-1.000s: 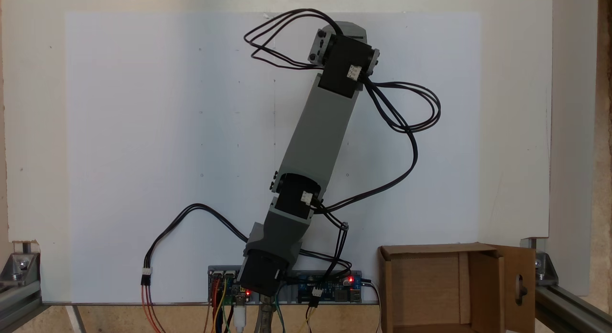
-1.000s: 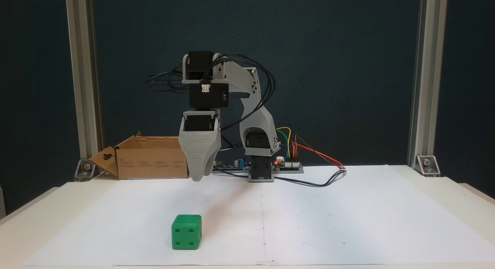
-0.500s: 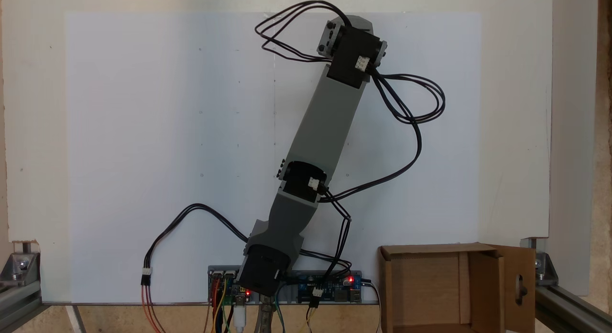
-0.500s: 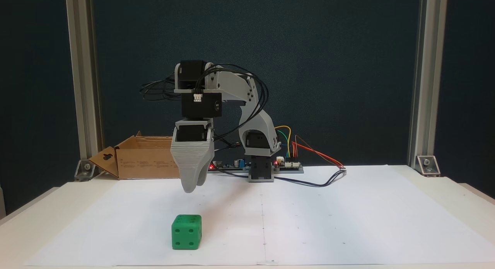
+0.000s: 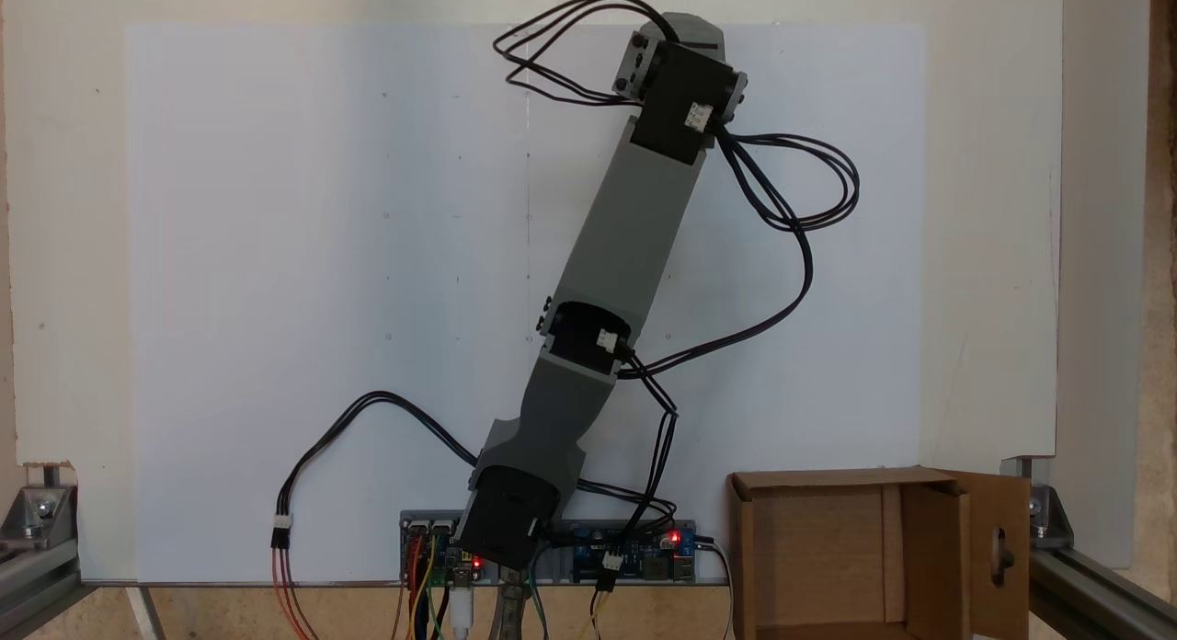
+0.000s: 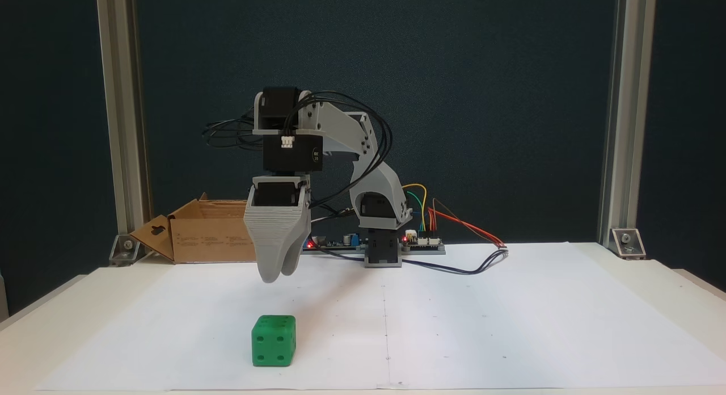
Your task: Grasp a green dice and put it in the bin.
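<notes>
The green dice [image 6: 274, 340] rests on the white paper near the table's front edge, a four-pip face toward the camera. My grey gripper [image 6: 277, 276] hangs pointing straight down, a short gap above the dice and about in line with it. Its jaws lie one behind the other, so no gap between them can be judged, and nothing is seen in them. The bin [image 6: 212, 239], an open brown cardboard box, stands at the back left in one fixed view. In the other it is at the lower right [image 5: 933, 557], its flap with the oval cut-out folded outward.
The arm's base and circuit boards [image 6: 391, 248] sit at the back centre, with loose black cables [image 5: 800, 226] looping off the forearm. Aluminium frame posts [image 6: 122, 122] stand at the table's back corners. White paper [image 5: 276, 254] covers the table.
The arm has stretched farther out from its base. In the front view the gripper has shifted left and lower, ending above the dice. Dice and bin have not moved.
</notes>
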